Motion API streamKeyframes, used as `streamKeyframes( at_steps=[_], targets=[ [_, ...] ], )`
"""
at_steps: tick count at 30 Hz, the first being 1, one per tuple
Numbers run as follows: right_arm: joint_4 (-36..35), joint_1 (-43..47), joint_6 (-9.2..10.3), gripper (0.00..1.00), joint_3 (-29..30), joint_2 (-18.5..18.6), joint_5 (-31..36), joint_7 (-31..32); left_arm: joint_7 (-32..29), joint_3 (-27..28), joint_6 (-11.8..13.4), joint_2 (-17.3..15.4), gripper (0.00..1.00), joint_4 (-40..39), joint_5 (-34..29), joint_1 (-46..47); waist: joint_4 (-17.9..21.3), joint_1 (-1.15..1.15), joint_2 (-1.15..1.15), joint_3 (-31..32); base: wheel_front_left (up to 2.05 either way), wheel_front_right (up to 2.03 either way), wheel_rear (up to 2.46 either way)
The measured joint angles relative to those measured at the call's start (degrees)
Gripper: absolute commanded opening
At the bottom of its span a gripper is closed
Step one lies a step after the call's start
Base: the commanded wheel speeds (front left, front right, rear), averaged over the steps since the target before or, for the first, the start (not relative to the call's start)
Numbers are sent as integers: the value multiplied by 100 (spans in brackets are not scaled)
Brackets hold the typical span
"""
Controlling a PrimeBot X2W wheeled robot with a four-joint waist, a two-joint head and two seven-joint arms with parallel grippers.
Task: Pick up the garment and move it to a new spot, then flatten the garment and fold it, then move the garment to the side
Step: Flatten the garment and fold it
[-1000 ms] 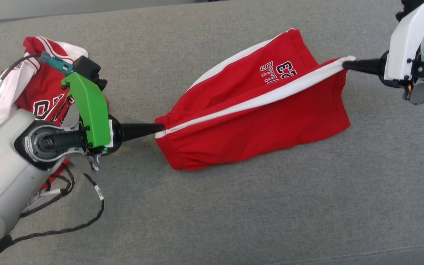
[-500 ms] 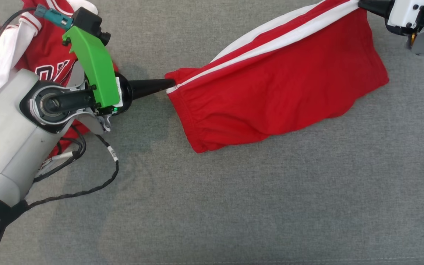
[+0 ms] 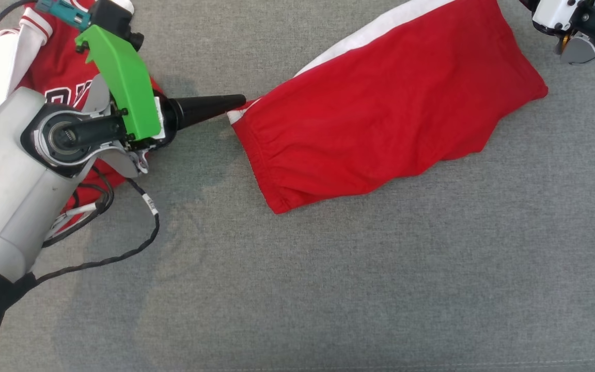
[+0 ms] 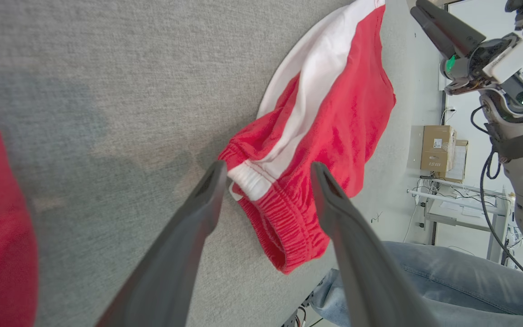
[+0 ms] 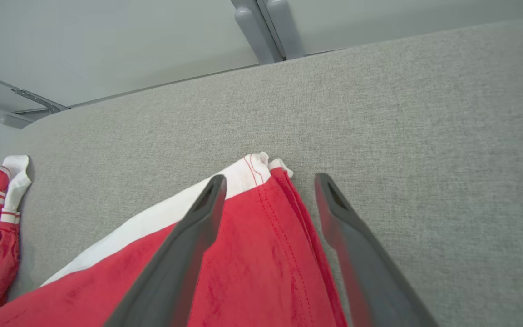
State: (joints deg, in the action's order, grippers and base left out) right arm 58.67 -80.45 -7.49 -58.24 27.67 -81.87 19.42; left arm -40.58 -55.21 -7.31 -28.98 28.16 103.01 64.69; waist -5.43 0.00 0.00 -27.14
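Note:
The garment (image 3: pixel 390 103) is a pair of red shorts with a white side stripe, lying spread on the grey padded surface (image 3: pixel 328 284). My left gripper (image 3: pixel 238 101) points at its waistband corner. In the left wrist view this gripper (image 4: pixel 268 168) is open, its fingers straddling the white end of the waistband on the garment (image 4: pixel 334 113) without pinching it. My right gripper (image 5: pixel 268 181) is open too, its fingers hovering on either side of the hem corner of the garment (image 5: pixel 261 254). Its white housing (image 3: pixel 561 15) sits at the top right of the head view.
A second red and white garment (image 3: pixel 55 77) lies bunched under my left arm. Black cables (image 3: pixel 122 253) trail from that arm. In the left wrist view, a person's jeans-clad leg (image 4: pixel 425 272) and a cardboard box (image 4: pixel 438 147) lie beyond the surface's edge.
Both grippers have opened and let go of the garment, which was stretched taut between them and now lies slack and flat. The head camera has also shifted.

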Motion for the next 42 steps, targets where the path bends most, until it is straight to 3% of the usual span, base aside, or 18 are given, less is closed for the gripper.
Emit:
streamKeyframes(
  at_steps=[4, 8, 12, 16, 21, 26, 29, 34, 42],
  targets=[
    [-243, 165, 0, 100, -24, 2, 202, -849, 308, 125, -1, -127, 100, -209, -277, -55, 46, 0, 0, 179, 0, 0, 0],
    [-545, 487, 0, 100, -83, 64, 390, -1692, 1045, 245, -7, -354, 100, -575, -860, -175, 78, 0, 0, 394, 0, 0, 0],
    [-809, 860, 0, 100, -144, 130, 614, -2774, 2241, 279, -7, -615, 100, -911, -1716, -483, 100, 0, 0, 668, 0, 0, 0],
    [-937, 1267, 0, 100, -146, 126, 827, -3353, 3667, 275, 12, -861, 100, -899, -2687, -873, 111, 0, 0, 940, 0, 0, 0],
    [-890, 1737, 0, 100, 283, 89, 1338, -3441, 5265, 328, 659, -835, 100, -965, -3573, -1505, 95, 0, 0, 1204, 0, 0, 0],
    [-648, 2242, -1, 100, 828, -53, 1828, -3442, 5539, 1013, 1377, -489, 100, -1530, -4257, -2360, -70, 0, 0, 1270, 0, 0, 0],
    [-274, 2275, -1, 100, 923, -67, 2042, -3443, 5565, 1740, 1581, -163, 100, -2072, -5031, -2955, -215, 0, 0, 1236, 0, 0, 0],
    [425, 2251, -2, 100, 896, -68, 2158, -3356, 5571, 2616, 1544, 554, 100, -2625, -5972, -4023, -540, 0, 0, 1105, 0, 0, 0],
    [1183, 1873, -3, 100, 780, -62, 2175, -2494, 5571, 3337, 1056, 1430, 100, -2566, -6950, -4988, -1056, 0, 0, 840, 0, 0, 0]
  ],
)
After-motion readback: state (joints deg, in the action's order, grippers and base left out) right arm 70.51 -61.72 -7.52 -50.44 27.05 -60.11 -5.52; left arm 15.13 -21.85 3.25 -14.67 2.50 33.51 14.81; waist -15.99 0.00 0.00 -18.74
